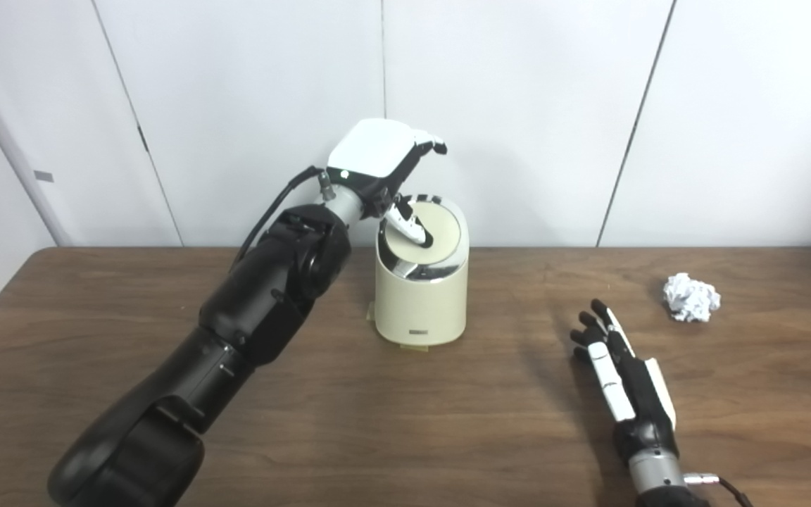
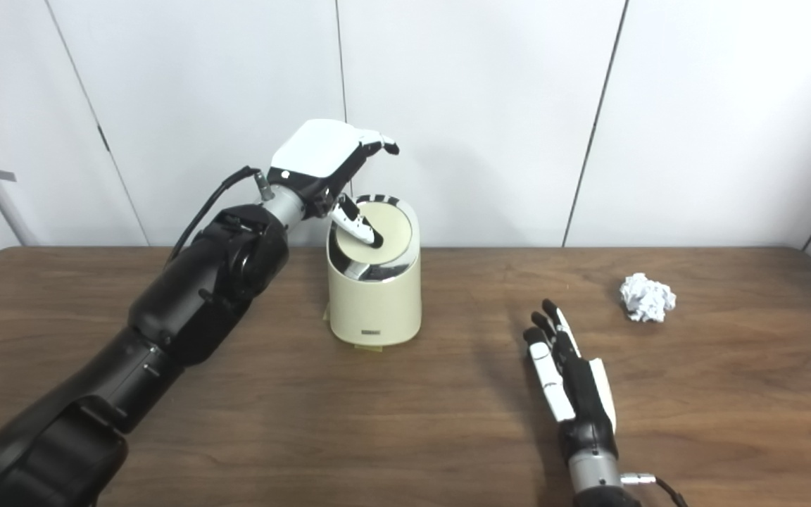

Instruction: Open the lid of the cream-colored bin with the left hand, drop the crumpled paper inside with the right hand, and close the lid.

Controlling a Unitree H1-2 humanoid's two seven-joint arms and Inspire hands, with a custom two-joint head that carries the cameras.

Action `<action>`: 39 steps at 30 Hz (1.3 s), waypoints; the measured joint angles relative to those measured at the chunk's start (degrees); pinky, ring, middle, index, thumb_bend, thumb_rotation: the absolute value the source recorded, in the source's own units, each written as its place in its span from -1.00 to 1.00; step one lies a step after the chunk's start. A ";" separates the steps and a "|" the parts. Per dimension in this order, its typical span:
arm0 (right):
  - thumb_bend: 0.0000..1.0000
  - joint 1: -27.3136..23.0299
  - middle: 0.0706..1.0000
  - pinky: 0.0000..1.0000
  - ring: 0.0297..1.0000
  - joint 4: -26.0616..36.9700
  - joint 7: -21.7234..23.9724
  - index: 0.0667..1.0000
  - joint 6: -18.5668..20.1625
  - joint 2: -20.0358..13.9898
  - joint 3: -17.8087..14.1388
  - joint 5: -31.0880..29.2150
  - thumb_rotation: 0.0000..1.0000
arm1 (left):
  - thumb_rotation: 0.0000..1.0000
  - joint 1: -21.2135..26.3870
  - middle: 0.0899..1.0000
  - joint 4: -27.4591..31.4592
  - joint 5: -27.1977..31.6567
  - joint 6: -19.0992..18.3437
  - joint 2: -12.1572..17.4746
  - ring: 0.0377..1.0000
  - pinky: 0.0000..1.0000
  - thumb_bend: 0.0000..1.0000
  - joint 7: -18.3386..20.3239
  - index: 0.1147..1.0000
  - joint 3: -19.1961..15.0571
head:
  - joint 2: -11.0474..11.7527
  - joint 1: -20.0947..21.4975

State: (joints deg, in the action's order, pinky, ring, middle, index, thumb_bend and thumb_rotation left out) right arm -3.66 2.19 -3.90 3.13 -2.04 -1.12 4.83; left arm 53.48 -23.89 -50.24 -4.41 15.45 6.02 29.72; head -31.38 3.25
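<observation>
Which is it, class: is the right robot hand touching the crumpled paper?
Apart. The left eye view shows bare table between the right robot hand and the crumpled paper.

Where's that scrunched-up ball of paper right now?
The crumpled paper lies on the wooden table at the far right, untouched, just beyond the open right hand and well right of the cream-colored bin.

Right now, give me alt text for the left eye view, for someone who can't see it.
The robot's left hand hovers over a cream-colored bin on a wooden table, its thumb touching the round lid, which looks closed. The right hand is held open and empty above the table, and a crumpled paper ball lies beyond it, untouched.
</observation>
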 measured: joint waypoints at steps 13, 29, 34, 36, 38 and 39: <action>-0.02 0.19 0.84 0.79 0.78 1.47 0.08 0.88 2.13 0.23 -0.66 -2.09 0.64 | -0.76 -6.87 0.74 11.20 11.23 -6.62 -3.13 0.76 0.59 0.46 9.53 0.66 -9.10 | -0.79 -0.26; -0.07 0.41 0.86 0.84 0.81 2.77 1.11 0.90 4.20 0.95 -1.87 -5.75 0.64 | -0.51 -27.19 0.73 22.82 26.94 -4.82 -7.86 0.69 0.54 -0.55 -4.30 0.74 -27.92 | -0.97 -0.35; -0.04 0.39 0.87 0.86 0.83 2.76 1.38 0.90 4.28 0.82 -2.22 -6.27 0.61 | -0.65 -34.43 0.74 25.48 29.98 -0.80 -7.35 0.71 0.57 -0.60 -7.89 0.75 -31.60 | -1.05 -0.09; -0.03 0.40 0.85 0.83 0.81 2.77 1.40 0.88 4.36 0.79 -2.29 -6.42 0.50 | -0.69 -36.60 0.75 26.44 31.05 0.59 -7.16 0.73 0.62 -0.55 -8.94 0.75 -33.03 | -1.23 0.09; -0.01 0.40 0.84 0.80 0.79 2.83 1.35 0.86 4.47 0.70 -2.23 -6.01 0.35 | -0.78 -38.50 0.76 26.61 32.40 1.77 -7.41 0.75 0.67 -0.49 -10.40 0.75 -34.45 | -1.67 0.35; 0.00 0.40 0.83 0.78 0.77 2.90 1.33 0.85 4.52 0.63 -2.22 -5.76 0.26 | -0.74 -39.64 0.76 26.77 32.78 1.87 -7.69 0.75 0.67 -0.47 -11.10 0.76 -35.18 | -2.02 0.79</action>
State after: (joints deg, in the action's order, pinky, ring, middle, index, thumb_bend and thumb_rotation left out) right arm -3.26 5.09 -2.58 7.65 -1.41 -3.34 -0.93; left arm 13.85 2.88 -17.46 -2.54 7.76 -5.08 -5.46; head -33.39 4.04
